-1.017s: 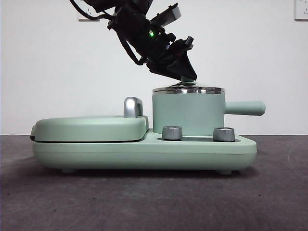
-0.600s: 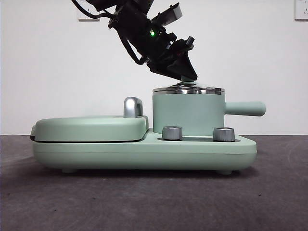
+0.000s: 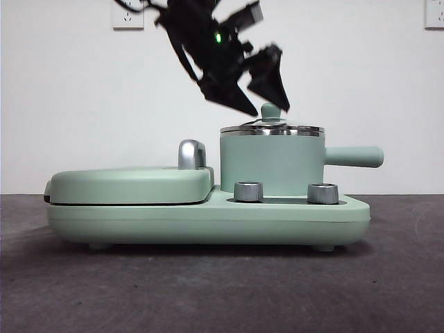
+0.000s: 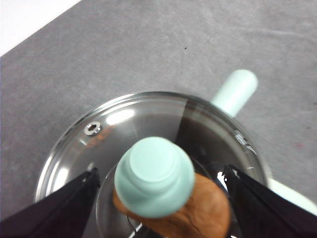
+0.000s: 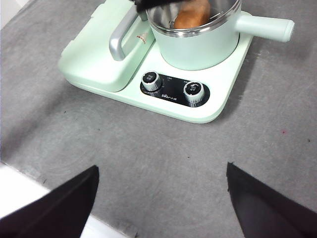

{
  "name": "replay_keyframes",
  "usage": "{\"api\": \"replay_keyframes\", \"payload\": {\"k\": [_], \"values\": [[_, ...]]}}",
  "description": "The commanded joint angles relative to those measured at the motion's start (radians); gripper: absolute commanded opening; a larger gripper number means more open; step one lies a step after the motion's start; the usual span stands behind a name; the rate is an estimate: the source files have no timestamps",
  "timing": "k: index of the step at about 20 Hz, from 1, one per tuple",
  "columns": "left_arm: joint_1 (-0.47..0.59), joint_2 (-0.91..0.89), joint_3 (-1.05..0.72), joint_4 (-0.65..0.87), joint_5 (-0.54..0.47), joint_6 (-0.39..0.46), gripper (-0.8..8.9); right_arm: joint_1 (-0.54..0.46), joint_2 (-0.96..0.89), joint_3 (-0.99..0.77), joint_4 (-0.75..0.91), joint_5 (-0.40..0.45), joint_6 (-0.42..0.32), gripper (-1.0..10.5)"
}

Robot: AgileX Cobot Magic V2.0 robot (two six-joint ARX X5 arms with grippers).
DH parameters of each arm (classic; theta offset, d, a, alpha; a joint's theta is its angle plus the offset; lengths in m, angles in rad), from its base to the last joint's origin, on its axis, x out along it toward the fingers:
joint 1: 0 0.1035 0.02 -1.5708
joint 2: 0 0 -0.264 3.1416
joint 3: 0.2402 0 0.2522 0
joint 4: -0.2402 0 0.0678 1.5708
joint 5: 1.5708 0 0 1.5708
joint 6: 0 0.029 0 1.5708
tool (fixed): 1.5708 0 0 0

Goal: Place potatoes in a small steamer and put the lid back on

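Grey matte tabletop runs under everything, with a plain white wall behind. Nearest the left gripper (image 4: 158, 198) is the lid (image 4: 124, 129), seated flat on the small steamer (image 3: 270, 166); the jaws stand spread on either side of its mint knob, clear of it and gripping nothing, which suggests the lid is set down and released. Directly beneath the knob, through the glass, the potatoes (image 4: 198, 213) lie in the pot, so both parts of the task look done. Beyond, the steamer's stubby handle points away from the gripper. The right gripper (image 5: 158, 208) waits well back from the appliance, jaws wide apart and empty, with two steel dials (image 5: 151, 79) between it and the pot; the small print by them is unreadable.
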Motion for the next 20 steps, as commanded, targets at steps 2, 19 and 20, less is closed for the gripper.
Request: {"api": "replay_keyframes", "payload": {"k": [2,19,20], "values": [[-0.008,-0.079,0.114,-0.144,0.002,-0.042,4.15,0.005,0.007,0.006,0.014,0.004,0.011,4.1],[-0.018,-0.433,0.195,-0.964,0.462,0.114,3.99,0.005,0.008,0.006,0.125,-0.052,0.009,4.1],[-0.025,-0.457,0.184,-0.998,0.476,0.129,3.93,0.005,0.008,0.006,0.135,-0.081,0.006,4.1]]}}
